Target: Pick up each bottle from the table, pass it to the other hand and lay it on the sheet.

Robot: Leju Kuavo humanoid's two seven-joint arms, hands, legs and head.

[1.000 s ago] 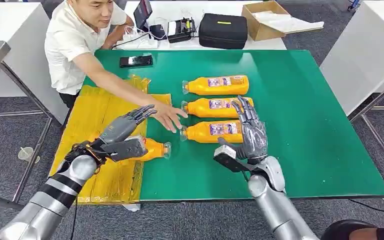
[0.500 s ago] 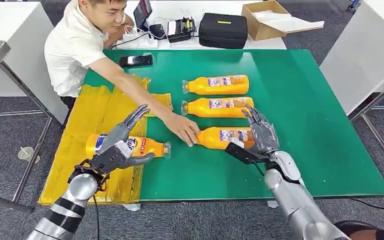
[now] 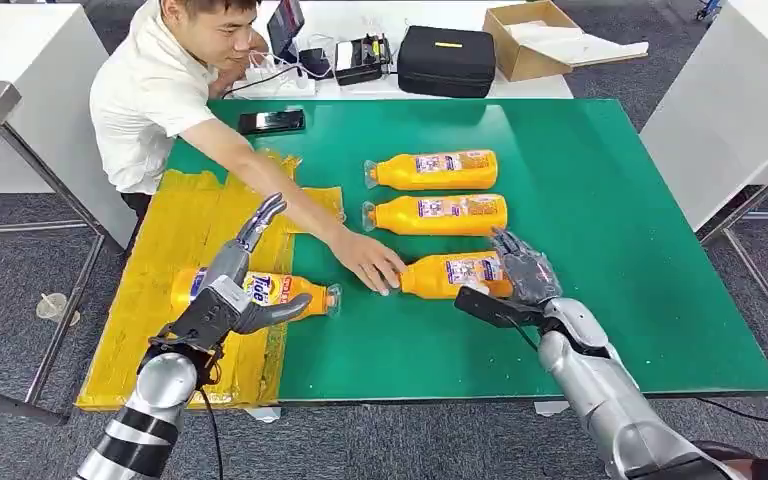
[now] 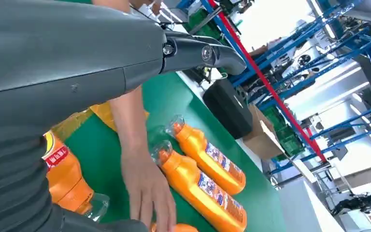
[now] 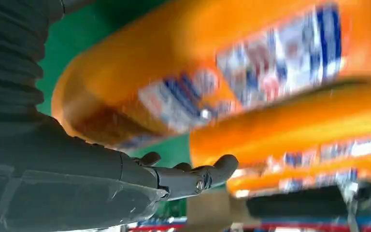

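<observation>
At the near bottle (image 3: 452,273), the right hand (image 3: 523,270) rests fingers-spread against its base, not yet gripping; a person's hand (image 3: 370,262) steadies the neck. The left hand (image 3: 228,298) hovers open over a bottle lying on the yellow sheet (image 3: 175,225), apparently delivered. Two bottles wait on the green table (image 3: 610,220).

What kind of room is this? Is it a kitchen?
Not a kitchen. It looks like a robot test lab or workshop. A person sits at a green table with orange bottles lined up, a laptop and black case stand behind, and blue metal racks show nearby.
</observation>
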